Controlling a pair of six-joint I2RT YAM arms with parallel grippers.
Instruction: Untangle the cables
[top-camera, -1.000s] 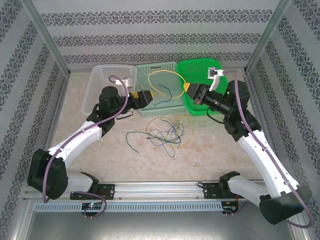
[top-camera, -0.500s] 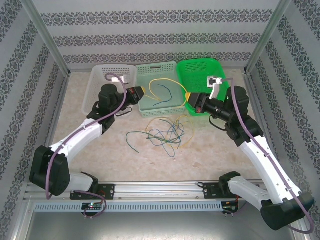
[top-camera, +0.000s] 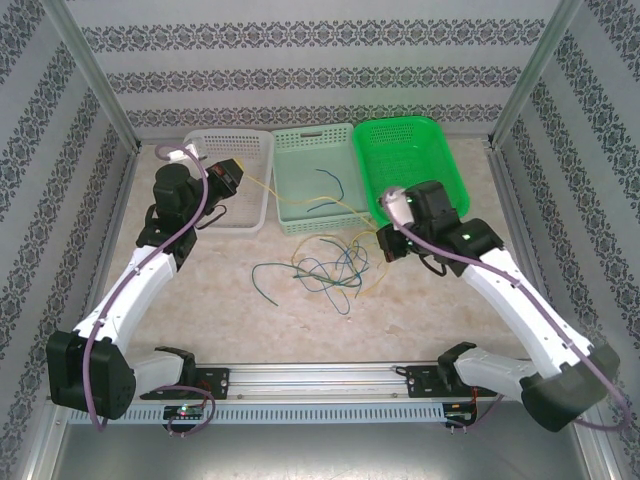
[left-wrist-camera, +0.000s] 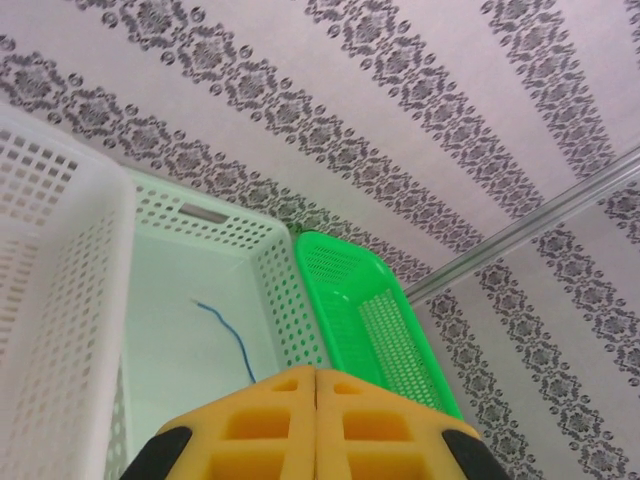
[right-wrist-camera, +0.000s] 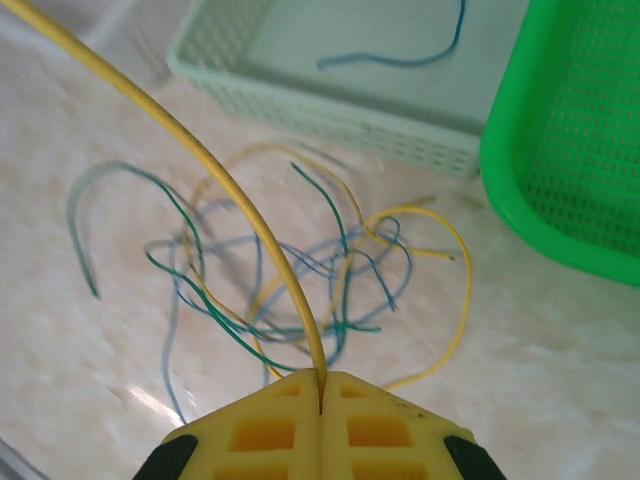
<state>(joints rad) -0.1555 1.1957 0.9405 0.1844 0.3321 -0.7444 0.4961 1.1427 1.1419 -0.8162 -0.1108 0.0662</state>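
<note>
- The cables are thin, limp wires in yellow, blue and dark green. Most lie in a loose tangled heap (top-camera: 322, 266) on the table (top-camera: 190, 300), just in front of the middle basket. The heap's strands overlap too much to count.
- Three baskets stand in a row at the far edge: a white basket (top-camera: 252, 150), a pale green basket (top-camera: 315, 133) and a bright green basket (top-camera: 410, 150).
- The left arm reaches forward with its elbow bent, and the left end effector (left-wrist-camera: 316, 380) sits over the white basket, pointing toward the other two. Its yellow pads are pressed together. The wrist view shows no wire between them.
- One blue cable (top-camera: 325, 180) lies alone, gently curved, on the floor of the pale green basket.
- One yellow cable (right-wrist-camera: 205, 165) rises in a taut arc away from the heap and toward the left.
- The right arm folds inward, and the right end effector (right-wrist-camera: 320, 378) is well above the table, beside the near corner of the bright green basket. Its pads are clamped on that yellow cable.
</note>
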